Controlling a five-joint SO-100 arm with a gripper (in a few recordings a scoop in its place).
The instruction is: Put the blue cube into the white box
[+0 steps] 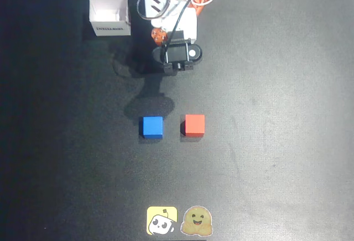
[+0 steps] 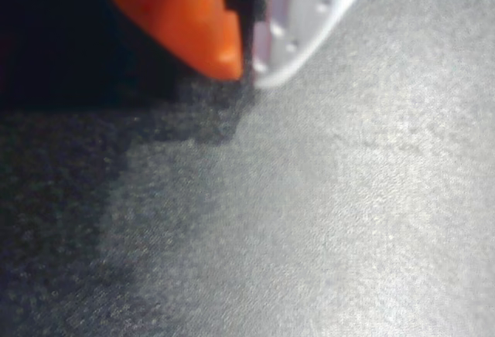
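My gripper (image 2: 247, 62) hangs over bare dark table (image 1: 276, 141), its orange finger (image 2: 193, 20) and white finger (image 2: 309, 12) tips pressed together, clenched on nothing. In the overhead view, the blue cube (image 1: 152, 126) sits well below my gripper (image 1: 178, 58), slightly left of it, with the red cube (image 1: 194, 125) just beside it on the right. The white box (image 1: 110, 14) stands up and left of my gripper, near my arm's base, open side up.
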